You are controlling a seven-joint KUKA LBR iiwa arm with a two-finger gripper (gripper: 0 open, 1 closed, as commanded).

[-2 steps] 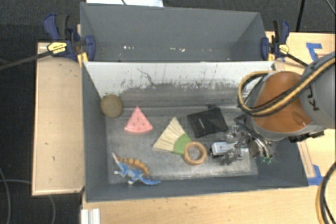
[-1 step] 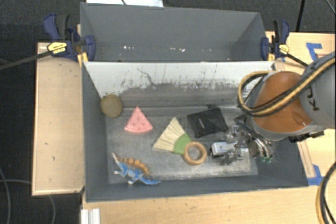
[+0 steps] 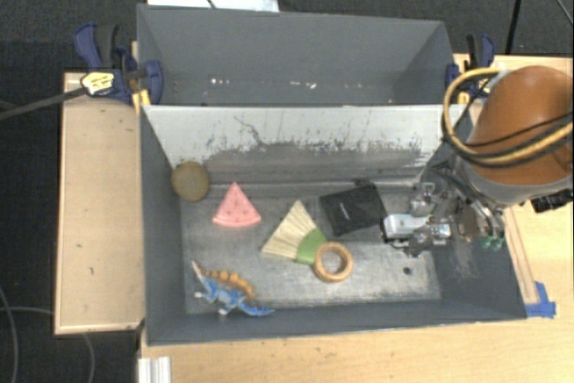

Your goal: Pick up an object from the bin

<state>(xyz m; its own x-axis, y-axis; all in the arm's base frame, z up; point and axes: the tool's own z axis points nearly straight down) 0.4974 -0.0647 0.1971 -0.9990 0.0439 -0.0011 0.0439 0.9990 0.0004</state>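
While the arm is leaning in over the 3 o'clock side of the bin (image 3: 161, 220), the hand (image 3: 411, 229) is hanging low above bare floor in the right part. Spread or pressed together: cannot tell from where I am standing.

Progress, my reading: the pick is not yet made. Every thing is lying on the bin floor, so approach, closing and lift are all left.

Nearest candidate: a flat black square pad (image 3: 352, 209), lying at roughly 10 o'clock from the hand, just beside it. A wooden ring (image 3: 333, 263) is sitting at 8 o'clock, near, just beside the green end of a cream fan (image 3: 291, 233).

Farther toward 9 o'clock, well apart from the hand, are lying a pink wedge (image 3: 237, 207), a brown ball (image 3: 190, 181) and a blue toy creature (image 3: 229, 290).
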